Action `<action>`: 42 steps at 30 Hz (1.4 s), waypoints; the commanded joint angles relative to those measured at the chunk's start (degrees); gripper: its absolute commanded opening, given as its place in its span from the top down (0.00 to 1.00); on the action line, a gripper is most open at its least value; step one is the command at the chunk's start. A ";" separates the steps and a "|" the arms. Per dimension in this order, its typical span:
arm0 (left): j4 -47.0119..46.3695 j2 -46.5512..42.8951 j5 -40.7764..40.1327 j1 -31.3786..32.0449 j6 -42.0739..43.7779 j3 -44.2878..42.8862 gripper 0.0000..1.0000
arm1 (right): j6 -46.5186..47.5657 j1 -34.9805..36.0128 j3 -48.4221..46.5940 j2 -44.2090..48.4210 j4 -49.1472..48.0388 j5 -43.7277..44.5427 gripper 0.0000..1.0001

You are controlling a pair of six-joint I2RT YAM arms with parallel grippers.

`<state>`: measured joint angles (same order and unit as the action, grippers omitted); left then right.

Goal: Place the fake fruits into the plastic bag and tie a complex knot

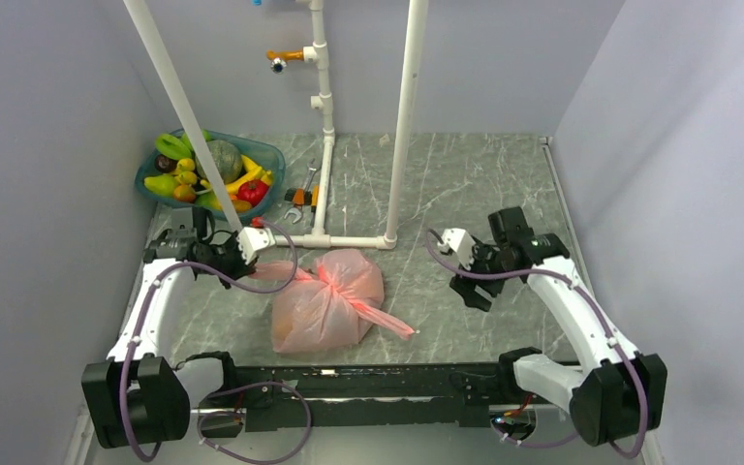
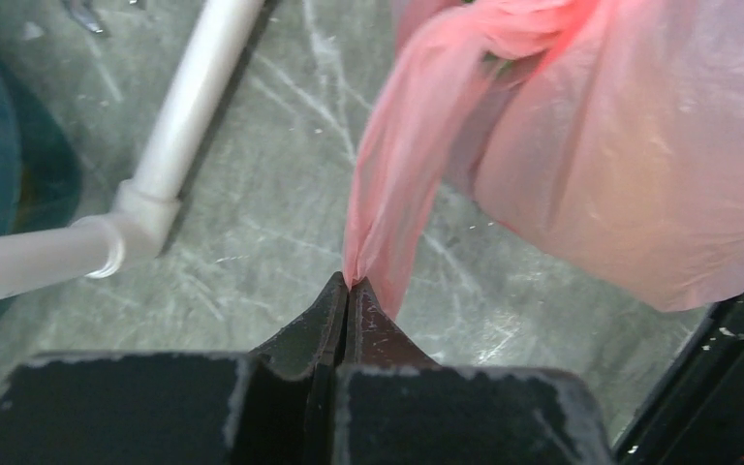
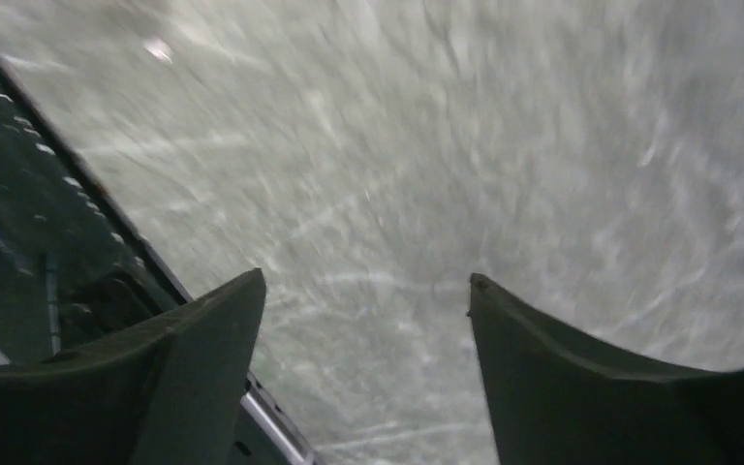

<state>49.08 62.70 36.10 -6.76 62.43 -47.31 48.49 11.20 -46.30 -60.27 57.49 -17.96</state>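
I found the left gripper (image 2: 349,283) clamped on a loose end of the bag (image 1: 325,315). The right gripper (image 3: 365,281), right of the bag, gaped empty.

This looks like a robot test lab, not a home. Plain grey walls (image 1: 39,145) box in a stone-look surface (image 1: 475,184). A white pipe frame (image 1: 404,116) stands on it. The left arm (image 1: 152,310) and right arm (image 1: 573,302) are bolted in front of the frame. A blue bowl (image 1: 271,155) of toy fruit (image 1: 252,190) sits left of it.
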 commanded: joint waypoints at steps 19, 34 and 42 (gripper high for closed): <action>-4.58 0.06 0.36 4.93 -12.09 1.69 1.00 | -26.88 37.07 -12.95 -22.14 -14.10 -16.45 0.00; -7.39 -3.98 -1.82 -0.80 -11.11 2.92 1.00 | -10.32 18.43 -5.95 -10.87 -12.69 8.10 1.00; -6.24 -5.22 0.04 1.60 -3.67 7.22 1.00 | -13.53 18.68 3.80 -10.62 -18.73 7.10 1.00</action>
<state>43.70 59.42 41.87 -5.85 52.82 -42.87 34.96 30.76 -45.84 -69.36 35.18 -17.21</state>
